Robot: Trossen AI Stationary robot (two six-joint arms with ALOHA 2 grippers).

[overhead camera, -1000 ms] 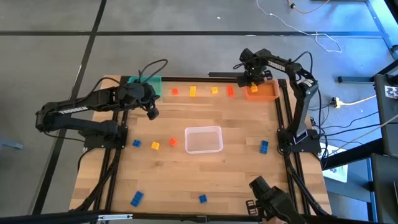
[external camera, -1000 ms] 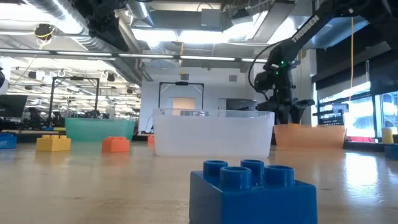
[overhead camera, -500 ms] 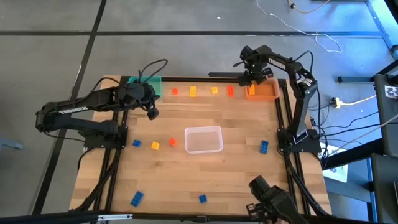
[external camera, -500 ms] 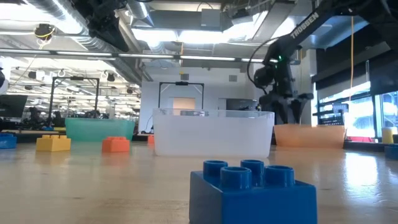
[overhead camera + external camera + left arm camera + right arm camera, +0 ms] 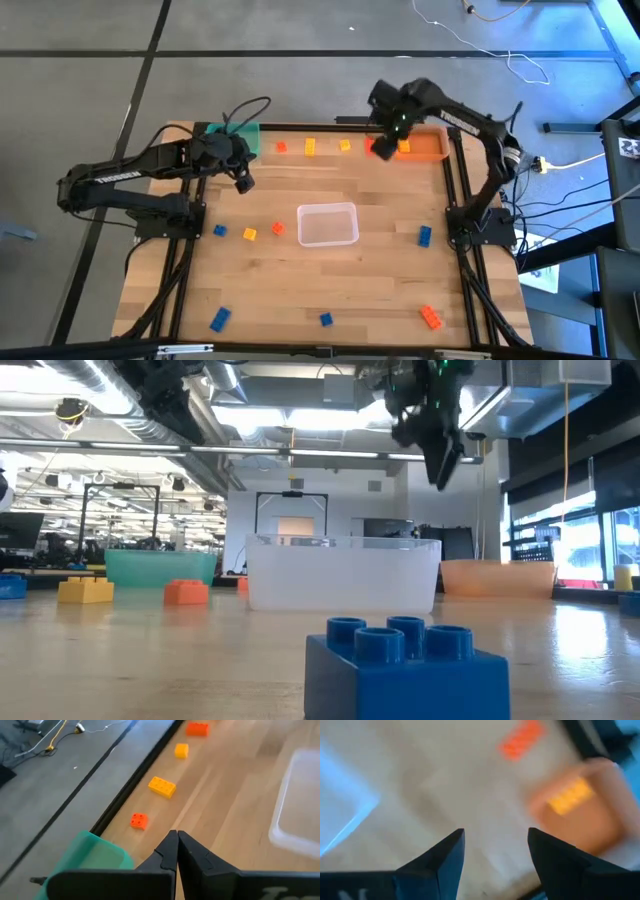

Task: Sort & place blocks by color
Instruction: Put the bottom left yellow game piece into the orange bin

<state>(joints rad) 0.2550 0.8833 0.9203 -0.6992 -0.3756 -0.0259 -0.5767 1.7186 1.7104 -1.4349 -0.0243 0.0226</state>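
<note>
My right gripper hangs with its fingers apart and nothing between them, above the far edge of the surface just beside the orange bin; through my right wrist view I see a yellow-orange block already lying in that bin and a red-orange block on the wood close by. My left gripper waits over the far left of the surface with its fingers pressed together, empty, near the teal bin. I judge the sorting as barely begun: one block in the orange bin, and the clear bin in the middle looks empty. Most remains out: a row along the far edge with a red-orange brick, a yellow brick and a small yellow one; a blue, a yellow and an orange block left of the clear bin; a blue block to its right; and along the near edge two blue blocks and an orange one. Nothing stands in my way to the red-orange block below me; the bin's rim beside it is the only thing I would mind.
</note>
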